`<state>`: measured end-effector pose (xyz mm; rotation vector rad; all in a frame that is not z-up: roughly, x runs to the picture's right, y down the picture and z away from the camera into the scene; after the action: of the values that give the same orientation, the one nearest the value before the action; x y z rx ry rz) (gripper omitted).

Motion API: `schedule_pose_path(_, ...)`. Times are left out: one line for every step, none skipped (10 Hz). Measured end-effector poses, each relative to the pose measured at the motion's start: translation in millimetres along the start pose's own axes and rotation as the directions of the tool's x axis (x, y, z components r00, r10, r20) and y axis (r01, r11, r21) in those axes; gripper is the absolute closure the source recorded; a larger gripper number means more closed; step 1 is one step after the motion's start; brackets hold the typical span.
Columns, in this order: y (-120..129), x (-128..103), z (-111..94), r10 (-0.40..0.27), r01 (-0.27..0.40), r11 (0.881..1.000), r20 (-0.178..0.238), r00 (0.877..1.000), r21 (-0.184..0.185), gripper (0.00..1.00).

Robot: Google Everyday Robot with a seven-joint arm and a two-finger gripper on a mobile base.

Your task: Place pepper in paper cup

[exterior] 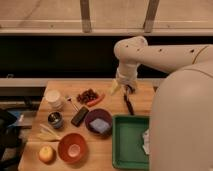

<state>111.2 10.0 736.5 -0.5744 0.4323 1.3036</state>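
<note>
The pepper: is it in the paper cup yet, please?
Out: the pepper lies on the table, apart from the paper cup; open gripper hangs to its right.

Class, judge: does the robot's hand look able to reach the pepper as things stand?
Probably yes. The open hand hangs well above the table, near the pepper, which lies uncovered beside the berries; the wood between them looks bare.
</note>
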Motion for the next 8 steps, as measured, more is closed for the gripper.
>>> schedule_pose_path(0.0,0.0,0.0,0.000,0.000,1.000,0.000,1.000,0.000,0.20)
schedule_pose_path(0.0,0.0,0.0,0.000,0.000,1.000,0.000,1.000,0.000,0.20)
schedule_pose_path(0.0,0.0,0.0,0.000,0.000,1.000,0.000,1.000,0.000,0.20)
schedule_pose_path(0.0,0.0,0.0,0.000,0.000,1.000,0.000,1.000,0.000,0.20)
schedule_pose_path(0.0,0.0,0.0,0.000,0.000,1.000,0.000,1.000,0.000,0.20)
schedule_pose_path(0.0,0.0,-0.1,0.000,0.000,1.000,0.000,1.000,0.000,0.20)
schedule_pose_path(0.3,1.2,-0.1,-0.001,0.001,1.000,-0.001,1.000,0.001,0.20)
schedule_pose_path(-1.1,-0.3,-0.2,-0.009,0.009,1.000,0.012,1.000,0.012,0.20)
